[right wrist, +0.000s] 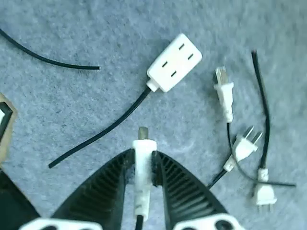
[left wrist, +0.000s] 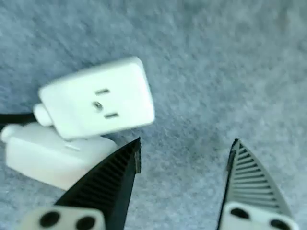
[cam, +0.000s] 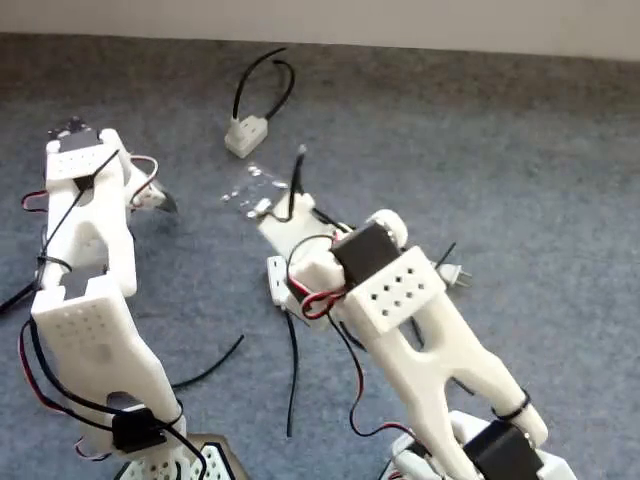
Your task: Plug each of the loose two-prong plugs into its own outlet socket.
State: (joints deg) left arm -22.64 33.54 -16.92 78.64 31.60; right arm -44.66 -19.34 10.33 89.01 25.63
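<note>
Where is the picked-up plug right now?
Right wrist view: the plug is clamped in the right gripper, with the white outlet lying just ahead on the carpet.

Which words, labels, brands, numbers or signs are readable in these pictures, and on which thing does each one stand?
No words, numbers or signs can be read in any view.
Socket block with three holes: plain white, only slots.
Flat socket block: only slots.
Loose plugs, and the plug in the right gripper: no marking visible.
</note>
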